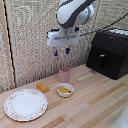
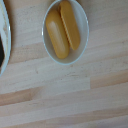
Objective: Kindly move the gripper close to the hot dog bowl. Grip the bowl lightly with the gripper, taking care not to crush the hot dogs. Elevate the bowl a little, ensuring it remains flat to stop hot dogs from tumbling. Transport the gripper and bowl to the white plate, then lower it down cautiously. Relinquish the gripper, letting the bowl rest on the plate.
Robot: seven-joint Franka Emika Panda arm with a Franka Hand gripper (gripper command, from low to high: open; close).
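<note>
The hot dog bowl [image 1: 65, 90] is a small white round bowl on the wooden table, holding two yellow-orange hot dogs [image 1: 63, 90]. In the wrist view the bowl [image 2: 79, 50] shows with both hot dogs [image 2: 63, 30] lying side by side inside it. The white plate [image 1: 25, 104] lies to the exterior view's left of the bowl; its rim shows in the wrist view [image 2: 3, 40]. My gripper [image 1: 61, 51] hangs well above the bowl, its blue-tipped fingers apart and empty. The fingers do not show in the wrist view.
A pink cup [image 1: 64, 75] stands just behind the bowl. A loose orange-yellow block [image 1: 43, 87] lies between plate and cup. A black appliance [image 1: 108, 53] stands at the exterior view's right rear. A woven screen backs the table.
</note>
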